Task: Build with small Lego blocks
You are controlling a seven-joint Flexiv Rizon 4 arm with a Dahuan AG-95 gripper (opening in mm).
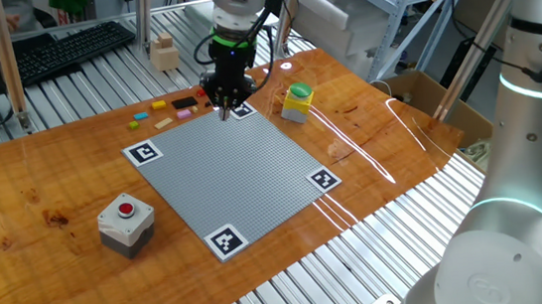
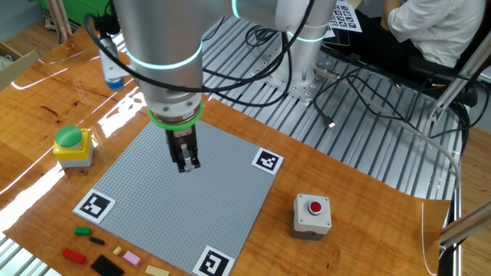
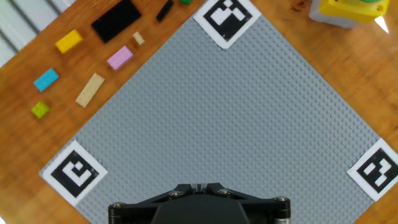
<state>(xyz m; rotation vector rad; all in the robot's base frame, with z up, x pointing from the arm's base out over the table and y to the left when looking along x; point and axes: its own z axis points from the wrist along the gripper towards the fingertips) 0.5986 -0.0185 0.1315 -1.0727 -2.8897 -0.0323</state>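
Small Lego blocks [image 3: 120,58] lie loose on the wooden table [image 1: 37,209], in a scatter just off one edge of the grey baseplate [image 1: 238,170], running toward the corner with a black-and-white marker tag [image 3: 225,17]. Hand view shows a pink one, a wide black one [image 3: 115,20], yellow [image 3: 68,41], blue [image 3: 46,79], green [image 3: 40,110] and a long tan piece [image 3: 91,89]; none sits on the baseplate yet. The other fixed view adds a red brick [image 2: 74,255] in the same row.

Gripper [image 2: 186,165] hangs over the baseplate, pointing down, jaws closed, nothing between them. It is above bare studs, near the block-side edge in one fixed view.

Judgement: build not begun; the step in hand is the approach to a first brick.
- Jaws must open before descent.
- Bricks are tiny and flat: centre over one, line the fingers across its short sides, come straight down.
- Pink and tan lie close together; picking an outlier such as blue or yellow should avoid nudging a neighbour.

Surface: glossy wood with glare streaks; baseplate carries tags at all four corners. A grey box with red button [image 1: 125,224] stands off one corner, a yellow box with green round top [image 1: 297,102] off another. Slatted metal bench surrounds the board; a keyboard [image 1: 72,49], a pale wooden block [image 1: 163,53] and shelving stand behind.
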